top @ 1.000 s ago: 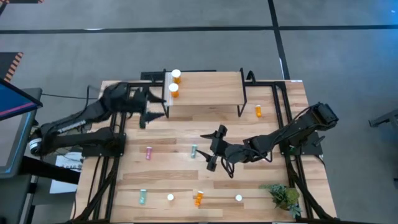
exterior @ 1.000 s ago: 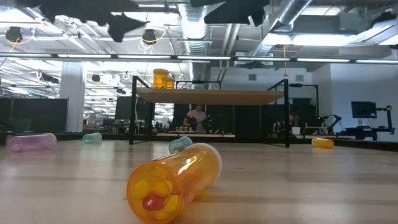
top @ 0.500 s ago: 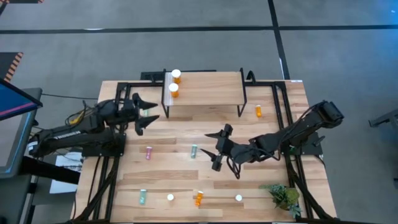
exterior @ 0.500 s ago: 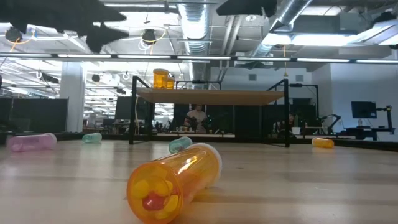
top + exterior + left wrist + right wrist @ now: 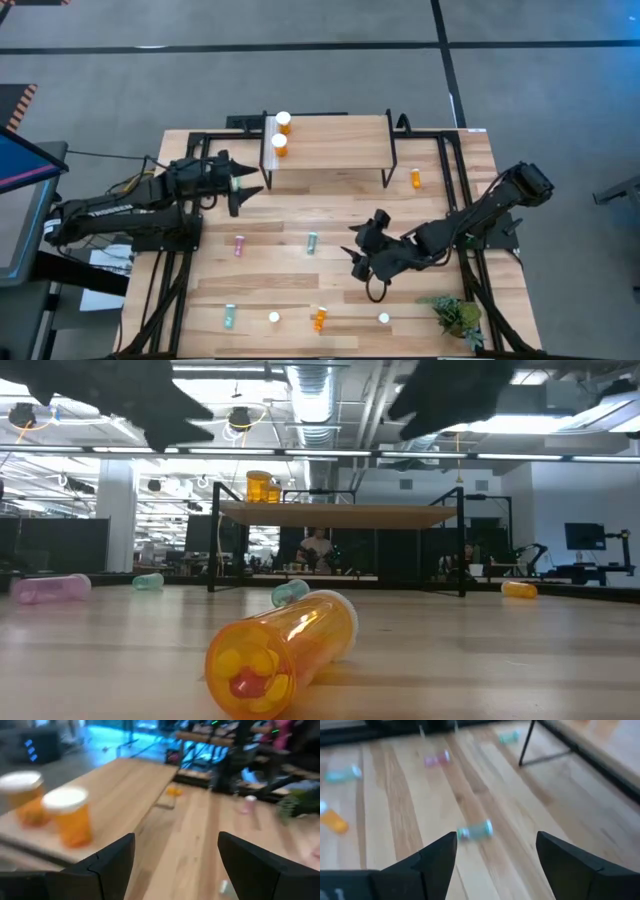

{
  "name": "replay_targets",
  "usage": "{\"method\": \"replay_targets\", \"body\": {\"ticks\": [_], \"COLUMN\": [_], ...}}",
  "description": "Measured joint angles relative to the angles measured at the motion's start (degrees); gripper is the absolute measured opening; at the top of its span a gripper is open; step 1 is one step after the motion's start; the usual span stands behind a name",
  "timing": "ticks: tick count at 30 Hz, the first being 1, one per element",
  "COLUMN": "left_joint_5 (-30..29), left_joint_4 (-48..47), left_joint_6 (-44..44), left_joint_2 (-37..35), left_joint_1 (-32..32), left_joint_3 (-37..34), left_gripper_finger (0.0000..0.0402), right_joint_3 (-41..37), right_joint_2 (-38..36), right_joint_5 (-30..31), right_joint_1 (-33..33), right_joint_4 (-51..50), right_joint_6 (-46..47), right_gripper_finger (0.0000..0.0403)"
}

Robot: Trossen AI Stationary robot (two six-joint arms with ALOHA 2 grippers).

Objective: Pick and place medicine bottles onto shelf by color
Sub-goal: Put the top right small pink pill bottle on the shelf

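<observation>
My left arm reaches in from the left edge of the high view, stretched nearly level toward the shelf (image 5: 330,140), w/ the left gripper (image 5: 243,182) just off the shelf's left end, upper-left part of the bench (image 5: 280,270). Its jaws are spread, nothing between them; the wrist view looks past them at the two wide orange bottles (image 5: 67,820) w/ white lids standing on the shelf. In the high view those two sit at the shelf's left end, upper centre of frame. My right arm comes in from the right edge, folded low, elbow near the bench's right side, forearm running left to the right gripper (image 5: 362,250), centre-right of frame, over bare wood. Its jaws are spread too, empty, aimed toward the teal bottle (image 5: 312,242) lying just left of it, not touching. Pink bottle (image 5: 239,245) lies further left, mid-bench. Small orange bottle (image 5: 415,178) lies right of the shelf. Along the lower edge of the bench: another teal bottle (image 5: 228,317) lower left, an orange bottle (image 5: 319,319) lower centre, w/ a white-capped one on each side. Small plant (image 5: 458,316) lower right.
</observation>
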Motion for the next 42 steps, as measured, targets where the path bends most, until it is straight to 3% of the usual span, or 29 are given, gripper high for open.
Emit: {"method": "replay_targets", "body": {"ticks": [8,13,16,24,32,37,42], "left_joint_5": [9.51,11.70,12.39,12.17,11.06,11.08,11.56], "left_joint_4": [13.24,19.47,19.54,19.54,20.04,20.03,19.95], "left_joint_6": [1.88,0.97,0.94,0.99,0.57,0.55,0.55], "left_joint_2": [0.16,2.79,5.01,10.70,12.23,12.23,12.23], "left_joint_1": [-2.09,-3.22,-4.06,-5.17,-5.17,-5.17,-5.17], "left_joint_3": [0.00,0.00,0.00,0.00,0.00,0.00,0.00], "left_gripper_finger": [0.0270,0.0270,0.0270,0.0270,0.0270,0.0270,0.0270], "right_joint_3": [0.02,0.04,0.09,0.09,0.05,0.02,-1.77], "right_joint_2": [-6.35,-11.80,-14.36,-14.33,-10.82,-13.86,-20.61], "right_joint_5": [-3.48,-8.02,-10.34,-22.82,-37.04,-37.58,-31.50], "right_joint_1": [2.86,4.40,4.97,5.18,5.24,6.48,8.62], "right_joint_4": [-9.03,-10.62,-15.29,-32.47,-38.44,-45.44,-47.45], "right_joint_6": [7.77,11.42,19.92,40.29,45.90,47.11,52.94], "right_gripper_finger": [0.0284,0.0284,0.0284,0.0284,0.0284,0.0284,0.0284]}}
